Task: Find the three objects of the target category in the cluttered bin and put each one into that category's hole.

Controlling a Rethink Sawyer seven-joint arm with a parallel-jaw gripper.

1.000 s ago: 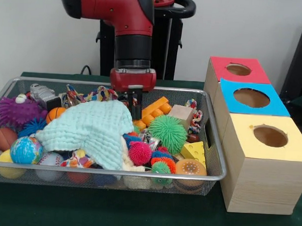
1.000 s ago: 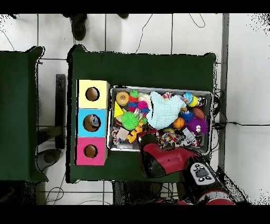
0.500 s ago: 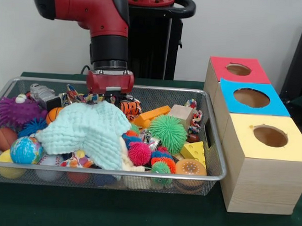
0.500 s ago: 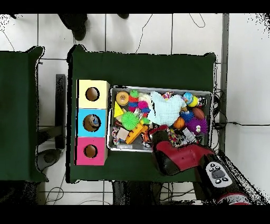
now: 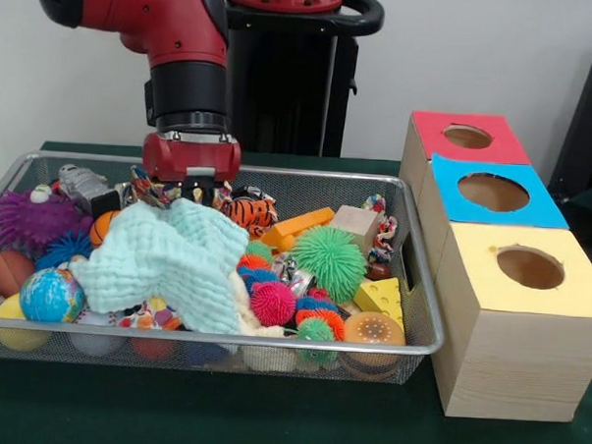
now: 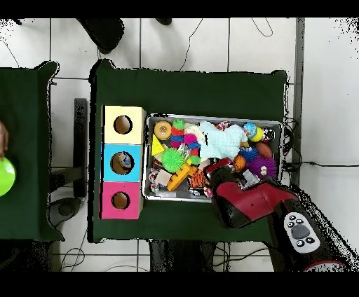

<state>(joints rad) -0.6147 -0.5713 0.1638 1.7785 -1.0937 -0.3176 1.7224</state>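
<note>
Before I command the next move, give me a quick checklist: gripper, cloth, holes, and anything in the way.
1. Gripper position: low at the back of the wire bin, behind the mint green cloth. Ok.
2. Gripper open or shut: shut. Whether it holds anything: cannot tell; its tips are hidden behind the cloth.
3. Cloth clear of the toys: not ok; it drapes over the middle of the bin and hides what lies beneath.
4. Red hole, blue hole and yellow hole unobstructed: ok.
5. Tiger-striped toy beside the gripper: apart or touching, cannot tell.
</note>
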